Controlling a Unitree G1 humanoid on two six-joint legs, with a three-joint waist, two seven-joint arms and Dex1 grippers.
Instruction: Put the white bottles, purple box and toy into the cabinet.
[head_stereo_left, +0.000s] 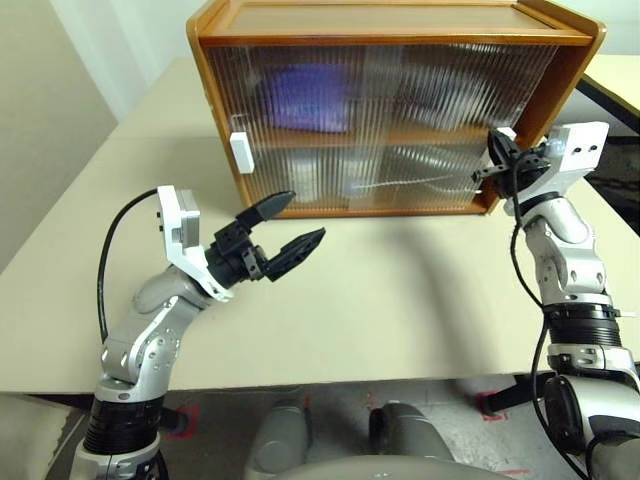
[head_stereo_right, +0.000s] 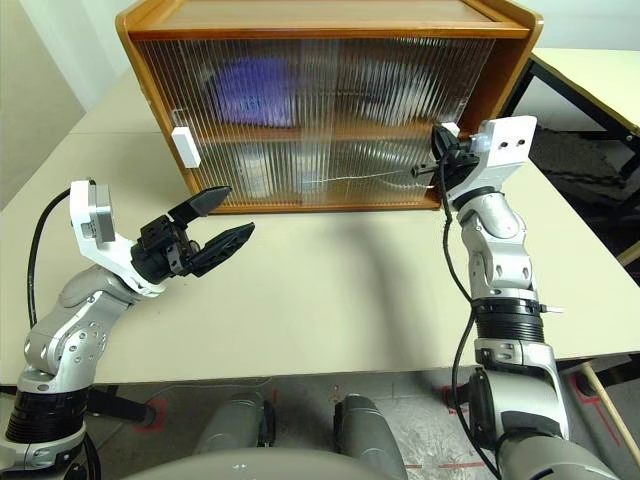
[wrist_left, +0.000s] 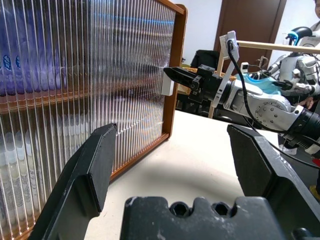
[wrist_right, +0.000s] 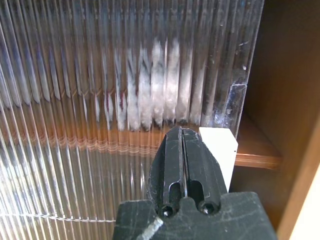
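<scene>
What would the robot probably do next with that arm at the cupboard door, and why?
Probably nudge the door a little further towards the cabinet's right wall. The shut right gripper sits against the white handle, and a narrow gap is open between door edge and wall. The purple box shows blurred behind the doors.

The orange-brown wooden cabinet (head_stereo_left: 395, 30) is showing ribbed translucent doors (head_stereo_left: 400, 125) with white handles (head_stereo_left: 240, 152); a purple blur (head_stereo_left: 305, 98) is glowing behind them. The tabletop (head_stereo_left: 400, 300) is looking cream.

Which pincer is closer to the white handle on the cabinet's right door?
Right. The right pincer sits at that handle; the left pincer hovers over the table, well away.
</scene>
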